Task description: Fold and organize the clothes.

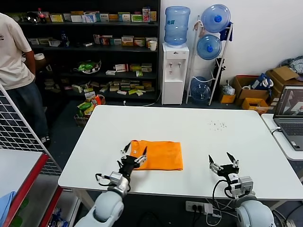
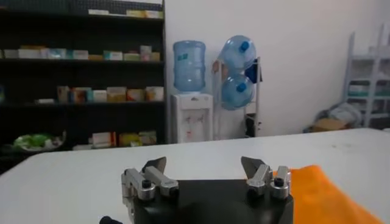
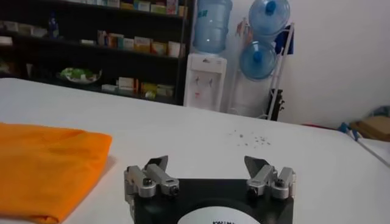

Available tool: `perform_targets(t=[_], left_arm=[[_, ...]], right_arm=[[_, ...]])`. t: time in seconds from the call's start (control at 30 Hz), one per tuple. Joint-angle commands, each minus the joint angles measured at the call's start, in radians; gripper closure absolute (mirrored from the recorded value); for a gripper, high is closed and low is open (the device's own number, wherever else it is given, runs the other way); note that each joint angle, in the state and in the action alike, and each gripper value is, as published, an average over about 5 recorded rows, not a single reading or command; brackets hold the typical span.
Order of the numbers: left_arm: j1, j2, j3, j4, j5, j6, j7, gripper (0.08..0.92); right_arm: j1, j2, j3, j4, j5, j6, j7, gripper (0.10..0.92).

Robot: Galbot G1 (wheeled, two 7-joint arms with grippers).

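Two open, empty grippers, left gripper [image 1: 134, 156] and right gripper [image 1: 223, 161], wait by the folded orange T-shirt [image 1: 158, 155], which looks done.

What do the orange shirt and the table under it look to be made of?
The shirt looks like soft matte knit fabric, likely cotton: it lies folded flat with rounded edges. The table seems a hard, smooth white board, perhaps laminate: faint sheen, no grain.

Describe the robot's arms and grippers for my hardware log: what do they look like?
Both arms have rounded light-grey shells. The left gripper and the right gripper each have a black body, silver knuckle blocks with dark screws and two dark pointed fingers. Black cables loop beside both wrists. The right one carries a white round label.
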Motion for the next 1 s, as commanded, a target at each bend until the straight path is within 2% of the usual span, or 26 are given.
perform_targets(t=[0.03,0.17,0.33,1.0], left_arm=[[0.167,0.041,-0.321,-0.010,0.248,-0.127,0.061,0.180],[0.182,0.016,-0.355,-0.015,0.257,-0.131,0.080,0.177],[0.183,-0.006,-0.386,-0.029,0.258,-0.080,0.115,0.177],[0.201,-0.085,-0.423,-0.042,0.299,-0.053,0.139,0.177]], right_arm=[[0.027,0.168,0.160,-0.008,-0.167,0.036,-0.168,0.203],[0.019,0.191,0.182,-0.005,-0.178,0.043,-0.175,0.203],[0.020,0.230,0.199,-0.010,-0.209,0.049,-0.179,0.203],[0.018,0.265,0.172,-0.027,-0.243,0.098,-0.217,0.203]])
